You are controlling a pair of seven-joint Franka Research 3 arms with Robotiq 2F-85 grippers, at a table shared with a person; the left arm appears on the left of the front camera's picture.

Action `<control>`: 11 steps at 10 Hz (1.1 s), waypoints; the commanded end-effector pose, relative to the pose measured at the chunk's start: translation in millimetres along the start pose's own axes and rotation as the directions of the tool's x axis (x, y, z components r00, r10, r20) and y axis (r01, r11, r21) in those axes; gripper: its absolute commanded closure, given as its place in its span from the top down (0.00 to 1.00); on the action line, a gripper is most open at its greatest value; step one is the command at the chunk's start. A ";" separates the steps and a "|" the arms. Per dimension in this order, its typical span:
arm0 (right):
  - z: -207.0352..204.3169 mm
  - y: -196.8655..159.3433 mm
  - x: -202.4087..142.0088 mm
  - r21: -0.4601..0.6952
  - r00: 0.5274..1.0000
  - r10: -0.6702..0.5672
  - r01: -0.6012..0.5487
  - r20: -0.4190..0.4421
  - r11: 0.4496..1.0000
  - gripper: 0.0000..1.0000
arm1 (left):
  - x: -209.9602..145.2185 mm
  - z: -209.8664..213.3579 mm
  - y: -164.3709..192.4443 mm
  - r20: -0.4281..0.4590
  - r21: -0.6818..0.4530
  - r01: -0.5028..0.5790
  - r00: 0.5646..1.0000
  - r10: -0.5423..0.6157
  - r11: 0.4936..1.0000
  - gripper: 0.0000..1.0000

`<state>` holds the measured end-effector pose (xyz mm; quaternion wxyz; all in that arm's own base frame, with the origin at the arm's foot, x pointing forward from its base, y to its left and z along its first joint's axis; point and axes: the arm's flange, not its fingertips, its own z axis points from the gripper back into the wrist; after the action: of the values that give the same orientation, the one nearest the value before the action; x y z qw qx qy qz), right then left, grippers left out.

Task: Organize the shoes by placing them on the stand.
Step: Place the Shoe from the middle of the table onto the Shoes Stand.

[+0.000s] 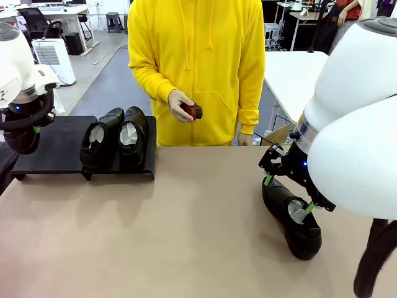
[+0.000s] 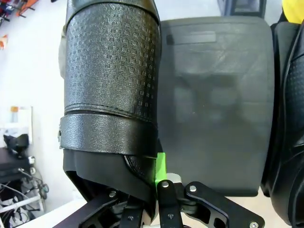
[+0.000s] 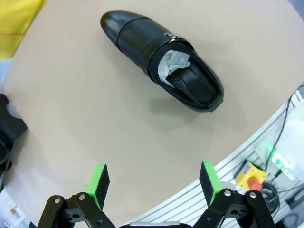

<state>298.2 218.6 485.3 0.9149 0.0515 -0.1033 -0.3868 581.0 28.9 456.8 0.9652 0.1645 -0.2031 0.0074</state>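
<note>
A textured black shoe (image 2: 111, 95) is clamped between the green pads of the left gripper (image 2: 159, 190), hanging over the bare left end of the black stand (image 1: 59, 149). Two more shoes (image 1: 115, 139) are set side by side on the stand's right half, beyond the jaws. A small reddish-brown brush (image 1: 192, 111) is held by a person in yellow. The right gripper (image 3: 154, 183) is seen with its jaws wide apart, and a fourth shoe (image 3: 161, 59) lies on the table ahead of them, untouched.
</note>
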 end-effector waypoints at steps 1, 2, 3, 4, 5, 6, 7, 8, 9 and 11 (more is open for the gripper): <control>1.4 3.0 1.7 0.011 1.000 0.018 -0.018 -0.012 1.000 1.00 | -3.1 -4.9 -4.7 0.012 -0.006 -0.009 1.000 0.009 1.000 0.00; 1.4 3.0 1.7 0.011 1.000 0.018 -0.018 -0.012 1.000 1.00 | -4.2 -12.6 -9.2 0.004 0.000 -0.005 1.000 0.005 1.000 0.00; 1.4 3.0 1.7 0.011 1.000 0.018 -0.018 -0.012 1.000 1.00 | -4.6 -19.3 -11.3 -0.003 0.006 -0.009 1.000 0.009 1.000 0.00; 1.4 3.0 1.7 0.011 1.000 0.018 -0.018 -0.012 1.000 1.00 | -5.2 -22.3 -12.2 0.002 0.005 -0.026 1.000 0.026 1.000 0.00; 1.4 3.0 1.7 0.011 1.000 0.018 -0.018 -0.012 1.000 1.00 | -5.6 -25.8 -13.3 0.007 0.006 -0.040 0.999 0.040 0.999 0.00; 1.4 3.0 1.7 0.011 1.000 0.018 -0.018 -0.012 1.000 1.00 | -5.6 -32.4 -14.2 0.003 0.017 -0.050 0.999 0.050 0.999 0.00; 1.4 3.0 1.7 0.011 1.000 0.018 -0.018 -0.012 1.000 1.00 | -6.8 -38.7 -15.5 -0.009 0.021 -0.058 0.998 0.058 0.998 0.00; 1.4 3.0 1.7 0.011 1.000 0.018 -0.018 -0.012 1.000 1.00 | -7.6 -41.5 -16.9 -0.016 0.023 -0.053 0.998 0.054 0.998 0.00; 1.4 3.0 1.7 0.011 1.000 0.018 -0.018 -0.012 1.000 1.00 | -7.9 -42.9 -17.7 -0.027 0.025 -0.050 0.998 0.051 0.998 0.00; 1.4 3.0 1.7 0.011 1.000 0.018 -0.018 -0.012 1.000 1.00 | -8.2 -44.0 -17.2 -0.032 0.034 -0.053 0.998 0.055 0.998 0.38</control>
<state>298.2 218.6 485.2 0.9149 0.0515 -0.1032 -0.3868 590.7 26.7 412.4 0.9700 0.1558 -0.1849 0.0270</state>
